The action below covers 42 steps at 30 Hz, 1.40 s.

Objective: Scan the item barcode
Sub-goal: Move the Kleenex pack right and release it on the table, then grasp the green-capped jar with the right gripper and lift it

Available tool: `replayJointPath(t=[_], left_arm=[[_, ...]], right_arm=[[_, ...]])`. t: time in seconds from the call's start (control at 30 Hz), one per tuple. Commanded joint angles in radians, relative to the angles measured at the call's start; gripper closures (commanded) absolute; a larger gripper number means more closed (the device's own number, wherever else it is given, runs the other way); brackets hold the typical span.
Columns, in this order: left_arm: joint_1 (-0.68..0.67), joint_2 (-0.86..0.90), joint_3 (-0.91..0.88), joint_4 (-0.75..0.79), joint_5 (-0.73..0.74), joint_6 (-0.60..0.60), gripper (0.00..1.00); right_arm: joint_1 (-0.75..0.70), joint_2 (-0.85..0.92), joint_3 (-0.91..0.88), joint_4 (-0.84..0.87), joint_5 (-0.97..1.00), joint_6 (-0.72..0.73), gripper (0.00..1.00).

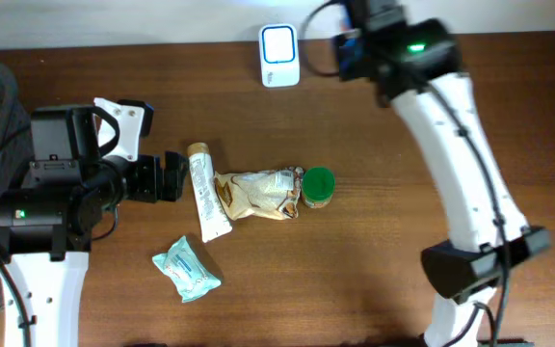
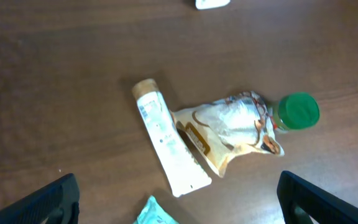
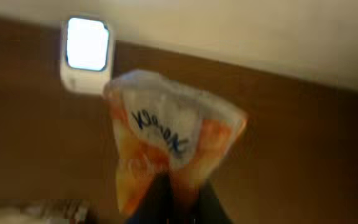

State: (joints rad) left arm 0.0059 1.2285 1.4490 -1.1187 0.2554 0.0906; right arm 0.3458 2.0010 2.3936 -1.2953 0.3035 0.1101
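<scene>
Packet (image 3: pixel 173 143): hanging near the scanner (image 3: pixel 87 53).
Right gripper (image 3: pixel 174 198): clamping tight on Packet's lower edge.
Doing well: probably turning barcode squarely toward scanner, moving fast.

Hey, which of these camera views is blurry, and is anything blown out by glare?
Right wrist view: smeared throughout, the packet soft, the window of the scanner blown out white. Overhead view: mostly sharp, slight blur on the right arm. Left wrist view: fairly sharp, the tube clearly outlined.
</scene>
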Motion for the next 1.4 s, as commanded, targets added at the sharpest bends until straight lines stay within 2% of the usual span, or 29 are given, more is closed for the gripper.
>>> replayJointPath(t=[0.0,0.07,0.13,0.27,0.33,0.4,0.43,0.5,0.53,0.57,0.63,0.67,0.7,0.73,0.83,0.87,0.9,0.93,1.03,1.1,1.17,1.37], left_arm=[[0.003,-0.004,0.003,-0.002,0.011,0.02,0.01],[0.003,-0.004,0.003,-0.002,0.011,0.02,0.01],[0.003,-0.004,0.003,-0.002,0.011,0.02,0.01],[0.003,-0.004,0.003,-0.002,0.011,0.02,0.01],[0.003,-0.004,0.003,-0.002,0.011,0.02,0.01],[0.003,-0.004,0.003,-0.002,0.011,0.02,0.01],[0.003,-0.004,0.003,-0.001,0.011,0.02,0.01],[0.003,-0.004,0.003,-0.002,0.011,0.02,0.01],[0.003,-0.004,0.003,-0.002,0.011,0.02,0.01],[0.004,-0.004,0.003,-0.002,0.011,0.02,0.01],[0.003,-0.004,0.003,-0.002,0.011,0.02,0.01],[0.003,-0.004,0.003,-0.002,0.011,0.02,0.01],[0.003,-0.004,0.003,-0.002,0.011,0.02,0.01],[0.003,-0.004,0.003,-0.002,0.011,0.02,0.01],[0.003,-0.004,0.003,-0.002,0.011,0.02,0.01],[0.003,-0.004,0.003,-0.002,0.011,0.02,0.01],[0.003,-0.004,0.003,-0.002,0.011,0.02,0.01],[0.003,-0.004,0.003,-0.002,0.011,0.02,0.01],[0.003,-0.004,0.003,-0.002,0.011,0.02,0.01],[0.004,-0.004,0.003,-0.002,0.011,0.02,0.01],[0.003,-0.004,0.003,-0.002,0.011,0.02,0.01],[0.003,-0.004,0.003,-0.002,0.011,0.02,0.01]], right_arm=[[-0.164,0.03,-0.024,-0.206,-0.184,0.208,0.96],[-0.289,0.046,-0.079,-0.28,-0.196,0.221,0.96],[-0.439,0.049,-0.256,-0.242,-0.239,0.22,0.96],[-0.641,0.049,-0.668,0.021,-0.325,0.22,0.96],[-0.669,0.05,-0.747,0.094,-0.33,0.22,0.96],[-0.679,0.049,-0.784,0.126,-0.332,0.22,0.83],[-0.673,0.047,-0.76,0.11,-0.37,0.163,0.62],[-0.651,0.045,-0.681,0.051,-0.372,0.109,0.39],[-0.634,0.045,-0.619,-0.001,-0.367,0.099,0.32],[-0.587,0.045,-0.484,-0.117,-0.373,0.07,0.3],[-0.473,0.038,-0.323,-0.28,-0.451,-0.06,0.3],[-0.422,0.031,-0.284,-0.327,-0.495,-0.103,0.3],[-0.31,0.011,-0.261,-0.371,-0.525,-0.107,0.29],[-0.219,0.01,-0.262,-0.374,-0.524,-0.106,0.02],[-0.034,0.04,-0.275,-0.338,-0.532,-0.106,0.02],[0.005,0.057,-0.277,-0.327,-0.528,-0.106,0.07],[0.029,0.072,-0.279,-0.311,-0.528,-0.079,0.21],[0.042,0.082,-0.293,-0.282,-0.524,-0.018,0.23],[0.092,0.084,-0.43,-0.163,-0.505,0.12,0.22],[0.119,0.084,-0.503,-0.089,-0.48,0.161,0.22],[0.127,0.084,-0.554,-0.061,-0.347,0.252,0.22],[0.132,0.084,-0.595,-0.008,-0.295,0.266,0.18]])
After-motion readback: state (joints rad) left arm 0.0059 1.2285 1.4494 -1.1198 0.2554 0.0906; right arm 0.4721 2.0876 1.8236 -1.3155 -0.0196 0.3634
